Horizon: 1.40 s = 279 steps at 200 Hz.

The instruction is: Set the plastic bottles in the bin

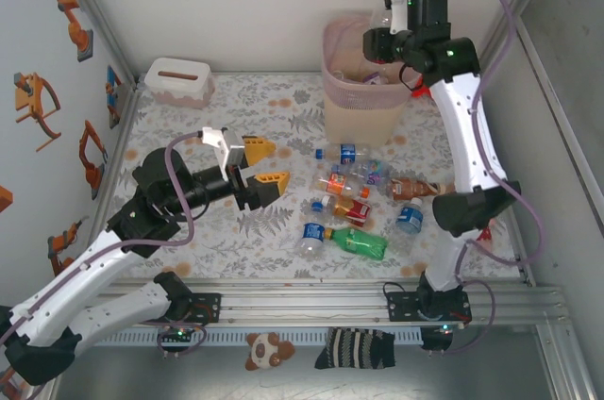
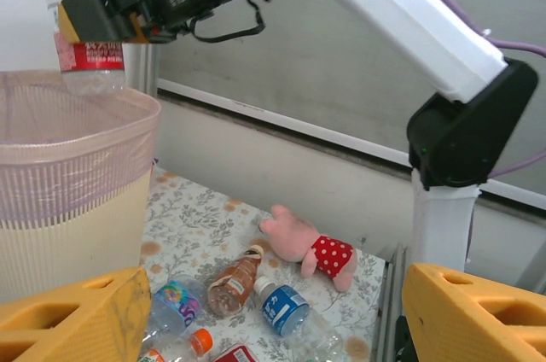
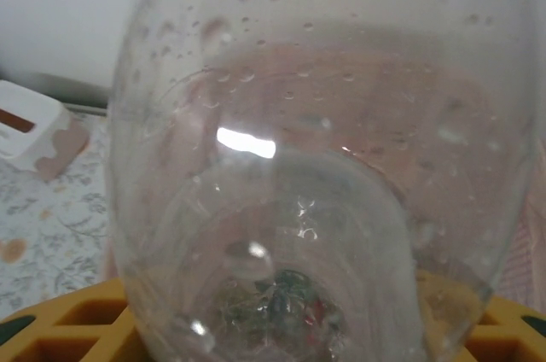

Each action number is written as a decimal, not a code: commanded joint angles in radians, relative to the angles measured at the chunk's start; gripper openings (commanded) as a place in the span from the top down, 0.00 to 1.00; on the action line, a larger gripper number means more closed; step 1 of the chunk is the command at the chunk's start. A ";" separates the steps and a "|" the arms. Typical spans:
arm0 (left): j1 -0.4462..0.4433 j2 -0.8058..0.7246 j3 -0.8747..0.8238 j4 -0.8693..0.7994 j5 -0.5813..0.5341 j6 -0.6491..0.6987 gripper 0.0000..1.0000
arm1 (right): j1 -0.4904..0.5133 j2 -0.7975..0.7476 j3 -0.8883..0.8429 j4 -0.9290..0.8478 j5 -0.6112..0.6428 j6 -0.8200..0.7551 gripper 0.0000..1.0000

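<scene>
My right gripper [image 1: 387,18] hangs over the mouth of the pale pink bin [image 1: 332,60], shut on a clear bottle [image 1: 385,6] with a red cap and red label. The left wrist view shows this bottle [image 2: 90,59] just above the bin [image 2: 68,166] rim. Seen from the right wrist, the clear bottle [image 3: 316,166] stands between the yellow fingers [image 3: 77,328]. Several more bottles [image 1: 354,197] lie in a pile on the flowered table right of centre. My left gripper [image 1: 267,165] is open and empty, left of the pile, its yellow fingers [image 2: 77,315] wide apart.
A white tissue box [image 1: 177,81] stands at the back left. A pink plush [image 2: 307,247] in a red dotted suit lies beyond a brown bottle [image 2: 232,281] and a blue-labelled one [image 2: 286,309]. A small plush toy and a striped knitted thing lie below the front rail.
</scene>
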State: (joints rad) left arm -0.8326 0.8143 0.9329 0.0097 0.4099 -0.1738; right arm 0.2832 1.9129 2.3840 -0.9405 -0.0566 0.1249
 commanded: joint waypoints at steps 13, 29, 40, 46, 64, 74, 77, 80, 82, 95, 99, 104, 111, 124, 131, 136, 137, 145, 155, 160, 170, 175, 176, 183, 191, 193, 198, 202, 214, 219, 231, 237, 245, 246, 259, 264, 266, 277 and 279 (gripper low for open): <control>-0.004 -0.028 -0.026 -0.004 -0.025 0.010 0.23 | -0.025 0.106 0.072 -0.064 0.028 -0.024 0.46; -0.005 -0.035 -0.031 -0.010 -0.029 0.008 0.23 | -0.032 0.150 0.084 -0.075 0.025 -0.031 0.46; -0.005 -0.039 -0.037 -0.012 -0.033 0.007 0.23 | -0.036 0.180 0.090 -0.089 0.024 -0.033 0.46; -0.005 -0.042 -0.041 -0.013 -0.036 0.006 0.23 | -0.039 0.194 0.094 -0.095 0.022 -0.032 0.46; -0.005 -0.050 -0.052 -0.011 -0.043 0.002 0.23 | -0.048 0.228 0.091 -0.119 0.013 -0.031 0.47; -0.005 -0.053 -0.058 -0.010 -0.047 0.000 0.23 | -0.052 0.243 0.091 -0.135 0.009 -0.031 0.47; -0.005 -0.054 -0.059 -0.009 -0.049 0.000 0.23 | -0.053 0.250 0.091 -0.139 0.009 -0.033 0.47; -0.005 -0.054 -0.060 -0.008 -0.048 -0.001 0.23 | -0.055 0.254 0.091 -0.145 0.009 -0.033 0.47; -0.005 -0.054 -0.061 -0.007 -0.050 -0.001 0.23 | -0.055 0.257 0.091 -0.149 0.008 -0.034 0.47; -0.005 -0.055 -0.065 -0.006 -0.052 -0.001 0.23 | -0.059 0.272 0.092 -0.169 0.005 -0.033 0.48; -0.005 -0.054 -0.065 -0.006 -0.052 -0.001 0.23 | -0.061 0.276 0.091 -0.176 0.003 -0.033 0.48; -0.005 -0.054 -0.066 -0.006 -0.052 -0.003 0.23 | -0.062 0.279 0.091 -0.182 0.002 -0.033 0.48; -0.005 -0.053 -0.066 -0.006 -0.052 -0.003 0.23 | -0.065 0.283 0.092 -0.191 -0.002 -0.033 0.48; -0.005 -0.053 -0.068 -0.005 -0.052 -0.003 0.23 | -0.069 0.291 0.094 -0.207 -0.008 -0.031 0.48; -0.005 -0.051 -0.068 -0.003 -0.052 -0.003 0.23 | -0.068 0.293 0.093 -0.214 -0.009 -0.031 0.47; -0.005 -0.051 -0.068 -0.002 -0.052 -0.004 0.23 | -0.070 0.292 0.095 -0.219 -0.009 -0.031 0.47; -0.005 -0.052 -0.068 -0.002 -0.052 -0.004 0.23 | -0.070 0.292 0.096 -0.220 -0.009 -0.031 0.47; -0.005 -0.050 -0.068 -0.002 -0.052 -0.003 0.23 | -0.070 0.290 0.098 -0.226 -0.010 -0.031 0.45; -0.005 -0.049 -0.068 -0.001 -0.052 -0.004 0.23 | -0.070 0.286 0.103 -0.231 -0.009 -0.032 0.41; -0.005 -0.050 -0.068 -0.002 -0.052 -0.004 0.23 | -0.070 0.285 0.105 -0.233 -0.009 -0.031 0.38; -0.005 -0.049 -0.068 0.001 -0.052 -0.004 0.23 | -0.070 0.276 0.113 -0.236 -0.011 -0.028 0.33; -0.005 -0.049 -0.068 0.000 -0.053 -0.005 0.23 | -0.070 0.272 0.116 -0.238 -0.012 -0.027 0.32; -0.005 -0.049 -0.068 0.000 -0.053 -0.004 0.23 | -0.070 0.272 0.117 -0.238 -0.012 -0.027 0.31; -0.005 -0.048 -0.067 0.002 -0.052 -0.004 0.23 | -0.070 0.265 0.121 -0.240 -0.014 -0.025 0.30; -0.005 -0.046 -0.066 0.003 -0.052 -0.005 0.23 | -0.071 0.258 0.128 -0.244 -0.014 -0.024 0.29; -0.004 -0.047 -0.065 0.002 -0.052 -0.004 0.23 | -0.070 0.256 0.130 -0.245 -0.014 -0.023 0.29; -0.005 -0.045 -0.065 0.002 -0.050 -0.004 0.23 | -0.070 0.251 0.134 -0.246 -0.014 -0.023 0.28; -0.005 -0.044 -0.065 0.003 -0.051 -0.005 0.23 | -0.070 0.247 0.135 -0.247 -0.014 -0.022 0.28; -0.005 -0.041 -0.063 0.004 -0.049 -0.004 0.23 | -0.070 0.234 0.137 -0.248 -0.015 -0.021 0.28; -0.005 -0.041 -0.063 0.004 -0.048 -0.004 0.23 | -0.070 0.227 0.136 -0.247 -0.017 -0.021 0.28; -0.005 -0.035 -0.062 0.007 -0.049 -0.006 0.23 | -0.070 0.213 0.137 -0.247 -0.019 -0.020 0.28; -0.005 -0.033 -0.060 0.008 -0.049 -0.006 0.23 | -0.071 0.207 0.138 -0.247 -0.019 -0.019 0.28; -0.005 -0.028 -0.059 0.009 -0.049 -0.006 0.23 | -0.070 0.196 0.137 -0.247 -0.020 -0.018 0.28; -0.005 -0.028 -0.058 0.009 -0.049 -0.006 0.23 | -0.070 0.195 0.137 -0.247 -0.020 -0.018 0.28; -0.005 -0.018 -0.053 0.005 -0.052 -0.007 0.23 | -0.071 0.182 0.136 -0.246 -0.023 -0.016 0.28; -0.005 -0.012 -0.049 0.002 -0.053 -0.006 0.23 | -0.070 0.176 0.136 -0.245 -0.026 -0.014 0.28; -0.005 -0.011 -0.048 0.001 -0.054 -0.006 0.23 | -0.071 0.174 0.137 -0.245 -0.027 -0.013 0.28; -0.005 0.002 -0.039 -0.011 -0.061 -0.003 0.23 | -0.070 0.163 0.135 -0.245 -0.035 -0.008 0.28; -0.005 0.005 -0.037 -0.012 -0.062 -0.003 0.23 | -0.070 0.160 0.136 -0.245 -0.035 -0.007 0.28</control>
State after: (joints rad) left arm -0.8326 0.8005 0.8742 -0.0090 0.3588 -0.1749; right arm 0.2192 2.1468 2.4886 -1.1557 -0.0818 0.1040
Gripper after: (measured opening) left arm 0.773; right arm 0.722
